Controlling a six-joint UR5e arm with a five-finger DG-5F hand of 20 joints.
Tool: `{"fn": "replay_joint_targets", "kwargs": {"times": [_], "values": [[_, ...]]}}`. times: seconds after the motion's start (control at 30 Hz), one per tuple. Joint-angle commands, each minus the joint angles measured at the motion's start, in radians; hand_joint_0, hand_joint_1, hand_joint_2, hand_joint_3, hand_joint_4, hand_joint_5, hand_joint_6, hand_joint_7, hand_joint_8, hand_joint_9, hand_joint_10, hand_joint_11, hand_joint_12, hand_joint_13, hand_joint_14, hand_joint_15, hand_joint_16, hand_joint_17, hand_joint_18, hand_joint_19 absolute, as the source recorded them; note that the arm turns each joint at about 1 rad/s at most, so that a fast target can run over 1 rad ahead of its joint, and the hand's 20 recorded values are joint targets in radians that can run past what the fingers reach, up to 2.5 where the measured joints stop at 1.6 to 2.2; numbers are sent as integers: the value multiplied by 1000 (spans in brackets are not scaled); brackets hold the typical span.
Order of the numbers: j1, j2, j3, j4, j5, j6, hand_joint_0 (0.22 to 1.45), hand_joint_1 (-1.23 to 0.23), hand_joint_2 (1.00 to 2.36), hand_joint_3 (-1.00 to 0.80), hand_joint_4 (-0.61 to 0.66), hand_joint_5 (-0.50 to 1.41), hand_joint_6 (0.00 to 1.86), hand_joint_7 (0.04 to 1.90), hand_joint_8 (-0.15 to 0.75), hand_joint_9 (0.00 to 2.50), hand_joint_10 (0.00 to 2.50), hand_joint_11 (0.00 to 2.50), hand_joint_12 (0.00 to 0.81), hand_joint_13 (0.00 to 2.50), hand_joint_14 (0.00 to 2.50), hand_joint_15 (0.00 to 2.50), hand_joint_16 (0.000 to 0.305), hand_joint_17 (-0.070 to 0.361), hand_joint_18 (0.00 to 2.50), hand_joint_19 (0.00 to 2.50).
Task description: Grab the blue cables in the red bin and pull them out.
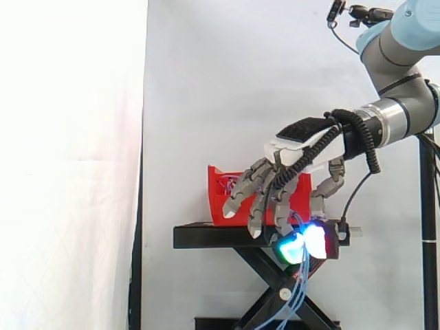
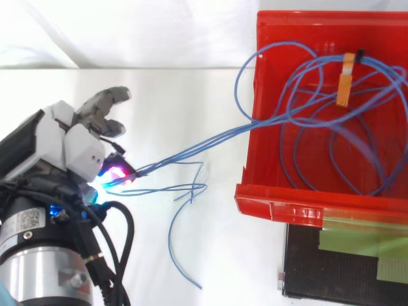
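Clamped on the blue cables [image 2: 191,150] with the hand [image 2: 69,145] — a bundle of strands pinched between lit fingertips [image 2: 115,171], magenta and cyan from above, cyan and white in the side view. Remaining fingers loosely bent and spread, holding nothing. In the side view, hand [image 1: 295,148] palm-down on the arm [image 1: 405,69] coming in from the right, its lit pads [image 1: 315,240] pressed together in front of the stand.

From the pinch outward: several strands drawn fairly straight across open space to the red bin [image 2: 280,209], up over its wall on the top view's left side, then on into wide overlapping loops inside the bin. Most of the cable length inside the bin, only the drawn strands and a few loose ends outside. Loose ends trailing between hand and bin in the top view; in the side view, hanging down from the lit pads in front of the stand's crossed legs. Orange tag [image 2: 345,80] on one loop toward the far side of the bin.

Hand well apart from the bin as seen from above. Bin resting on the black stand [image 1: 227,237] — strips of green tape [image 2: 357,245] on the stand's top beside it. White curtain [image 1: 220,82] behind.
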Motion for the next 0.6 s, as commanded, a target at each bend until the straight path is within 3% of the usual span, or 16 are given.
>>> {"fn": "replay_joint_targets", "kwargs": {"times": [0.0, 0.13, 0.2, 0.27, 0.33, 0.37, 0.57], "values": [[8, 0, -1, -4, 1, 270, 933, -827, 1000, -1000, 157, 1002, 468, 683, 262, 847, 16, 437, 341, 466, 13, 320, 44, 100, 353, 489], [14, 8, 1, -7, 1, 393, 932, -827, 1000, -1000, 161, 1002, 462, 684, 262, 847, 16, 428, 340, 476, 13, 328, 44, 99, 356, 492], [19, 17, -1, -7, 14, 498, 933, -827, 1000, -1000, 161, 1002, 459, 686, 265, 845, 18, 438, 340, 486, 13, 325, 44, 99, 357, 491], [24, 17, 1, -8, 25, 566, 933, -826, 1000, -1000, 161, 1002, 458, 687, 262, 846, 16, 428, 341, 497, 13, 338, 44, 99, 358, 491], [25, 20, 1, -8, 30, 587, 932, -827, 1000, -1000, 154, 1002, 455, 689, 262, 848, 16, 433, 339, 509, 14, 340, 44, 99, 358, 491], [28, 22, -1, -16, 39, 656, 932, -827, 1000, -1000, 154, 1002, 455, 689, 261, 849, 16, 426, 341, 510, 14, 344, 44, 99, 359, 488], [37, 20, -7, -50, 53, 890, 932, -827, 1000, -1000, 157, 1001, 446, 693, 266, 852, 16, 434, 338, 537, 16, 353, 44, 99, 361, 498]]}}
